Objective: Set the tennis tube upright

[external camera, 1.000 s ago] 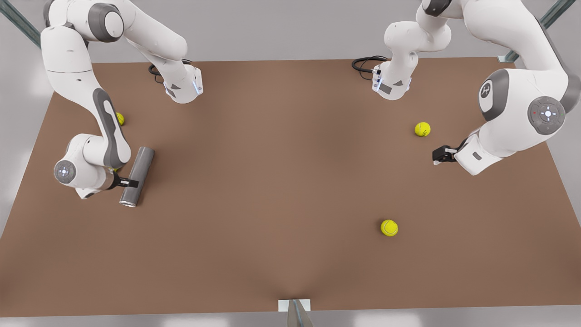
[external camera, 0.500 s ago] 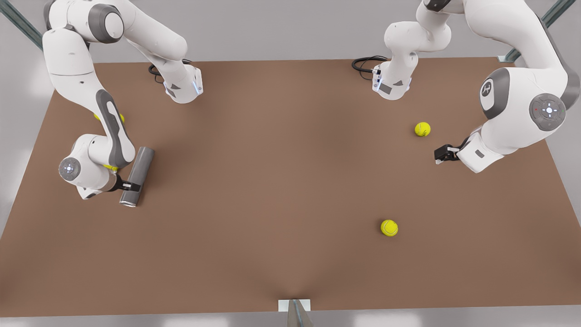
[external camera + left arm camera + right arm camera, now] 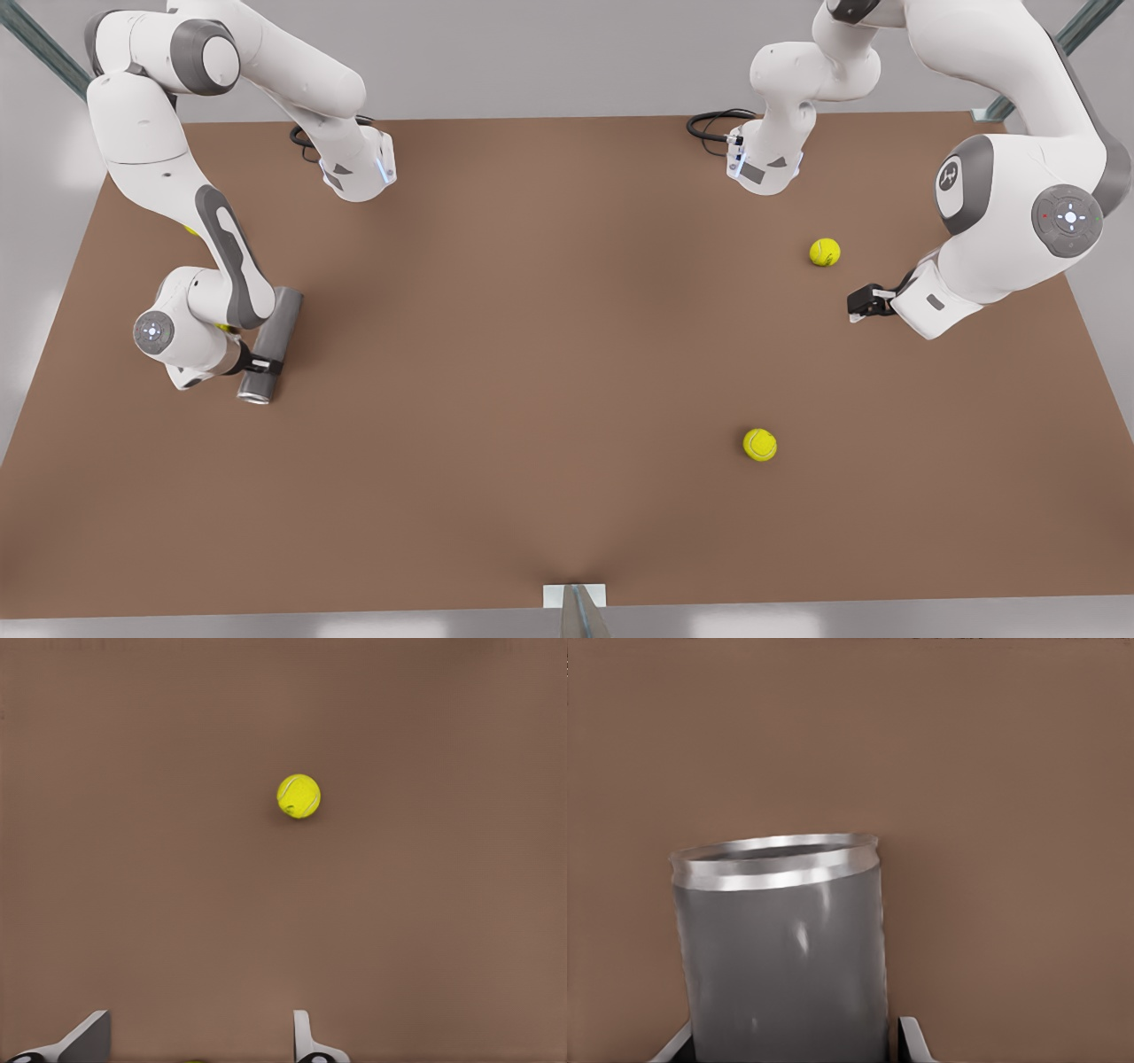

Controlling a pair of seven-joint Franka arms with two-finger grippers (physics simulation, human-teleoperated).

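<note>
The tennis tube (image 3: pixel 273 341), a plain grey cylinder, lies on its side on the brown table (image 3: pixel 532 372) at the front view's left. Its rimmed hollow end (image 3: pixel 775 859) points toward the table's near edge. My right gripper (image 3: pixel 263 362) straddles the tube close to that end. It is open, with one finger on each side of the tube's wall (image 3: pixel 788 966). My left gripper (image 3: pixel 856 302) waits at the front view's right, open with nothing between its fingers (image 3: pixel 306 1041). A tennis ball (image 3: pixel 299 796) lies on the table ahead of it.
Two yellow-green tennis balls lie at the front view's right, one (image 3: pixel 824 252) just behind the left gripper and one (image 3: pixel 760 444) nearer the front edge. Both arm bases (image 3: pixel 359 168) (image 3: pixel 762 164) stand at the table's back edge.
The right arm's hand has moved closer to the tube, and its fingers now reach farther across it. The tube has stayed lying in place. The left arm has barely moved.
</note>
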